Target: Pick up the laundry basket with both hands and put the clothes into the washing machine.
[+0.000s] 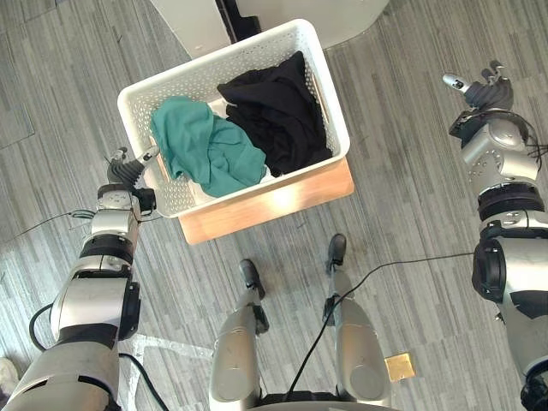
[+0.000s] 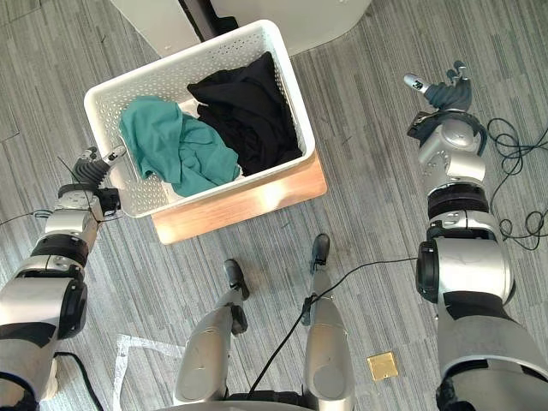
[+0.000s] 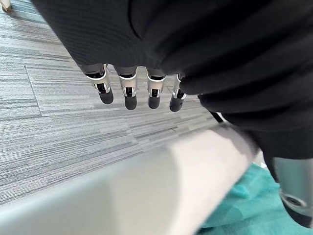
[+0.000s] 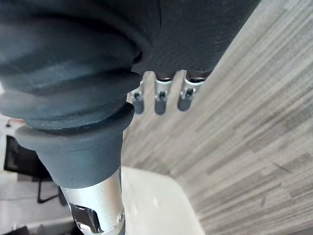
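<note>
Left hand (image 1: 128, 167) straddles the laundry basket (image 1: 171, 201) rim, fingers (image 3: 128, 93) straight; right hand (image 1: 481, 86) slack, well apart

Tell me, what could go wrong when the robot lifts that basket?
The right hand is far from the white basket, so lifting with just the left hand by its corner might tip it off the wooden stand. The teal cloth lies near the rim and could spill.

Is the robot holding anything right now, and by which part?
Nothing yet. The left hand is at the basket rim, fingers straight; the right hand hangs open over the floor.
</note>
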Available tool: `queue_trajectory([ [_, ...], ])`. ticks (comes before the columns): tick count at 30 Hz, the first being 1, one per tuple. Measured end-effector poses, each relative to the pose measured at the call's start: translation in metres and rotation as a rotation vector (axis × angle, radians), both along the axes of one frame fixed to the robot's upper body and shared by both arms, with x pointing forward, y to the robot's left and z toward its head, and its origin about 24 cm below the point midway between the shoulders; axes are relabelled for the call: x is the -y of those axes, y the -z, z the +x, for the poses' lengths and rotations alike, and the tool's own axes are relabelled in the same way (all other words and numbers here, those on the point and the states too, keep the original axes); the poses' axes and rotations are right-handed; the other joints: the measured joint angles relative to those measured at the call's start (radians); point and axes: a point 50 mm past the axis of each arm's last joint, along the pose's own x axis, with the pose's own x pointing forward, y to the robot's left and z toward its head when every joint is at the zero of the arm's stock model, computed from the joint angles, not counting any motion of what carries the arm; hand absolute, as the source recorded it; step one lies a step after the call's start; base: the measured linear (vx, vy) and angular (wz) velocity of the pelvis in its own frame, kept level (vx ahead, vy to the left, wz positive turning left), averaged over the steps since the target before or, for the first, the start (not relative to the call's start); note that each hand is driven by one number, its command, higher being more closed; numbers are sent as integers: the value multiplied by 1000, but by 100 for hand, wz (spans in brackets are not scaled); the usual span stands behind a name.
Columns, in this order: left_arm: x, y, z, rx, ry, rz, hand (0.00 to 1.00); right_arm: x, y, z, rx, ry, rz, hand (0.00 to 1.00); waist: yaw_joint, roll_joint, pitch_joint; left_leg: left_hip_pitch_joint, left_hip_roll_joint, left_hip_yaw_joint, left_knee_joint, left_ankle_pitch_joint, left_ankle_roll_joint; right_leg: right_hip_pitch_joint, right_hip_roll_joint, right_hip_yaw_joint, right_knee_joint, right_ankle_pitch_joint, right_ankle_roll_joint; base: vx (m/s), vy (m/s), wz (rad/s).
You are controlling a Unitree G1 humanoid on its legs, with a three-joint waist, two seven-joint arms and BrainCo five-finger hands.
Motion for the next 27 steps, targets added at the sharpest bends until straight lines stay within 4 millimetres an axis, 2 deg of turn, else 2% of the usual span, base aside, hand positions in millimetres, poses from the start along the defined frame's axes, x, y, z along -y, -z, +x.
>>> queue_trajectory([
  [4, 3, -8, 4, 4, 6, 15, 0, -20, 6, 7, -18, -63, -15, 0, -2, 0, 0, 2, 0, 9, -5, 0, 0, -7, 2, 11, 0, 0, 0, 11, 19, -7],
  [6, 7, -10, 7, -7, 20, 47, 0, -40, 10, 11, -29, -114, -45, 0, -6, 0, 0, 3, 0, 14, -8, 0, 0, -9, 2, 14, 0, 0, 0, 7, 17, -5],
  [9, 8, -11, 8, -4, 19, 44, 0, -65, 1, 13, 22, -187, -83, 0, -4, -1, 0, 3, -1, 32, -14, 0, 0, -23, 4, 31, 0, 5, 0, 7, 19, -13],
  [13, 8, -18, 9, 10, 17, 47, 0, -81, 0, 10, 61, -242, -113, 0, -5, -11, 6, 7, -1, 36, -14, 0, 0, -23, 5, 39, 0, 6, 0, 3, 7, -5],
  [19, 7, -19, 9, 13, 14, 48, 0, -105, 33, 10, -6, -328, -122, 0, -11, -18, 9, 13, -2, 39, -15, 0, 0, -22, 4, 43, 5, 7, -1, 0, 0, 0],
  [27, 7, -17, 9, 3, -8, 49, 0, -138, 46, 10, -33, -406, -146, 0, -23, -22, 8, 14, -1, 36, -16, 4, 1, -20, 4, 42, 5, 7, -1, 0, 0, 0],
])
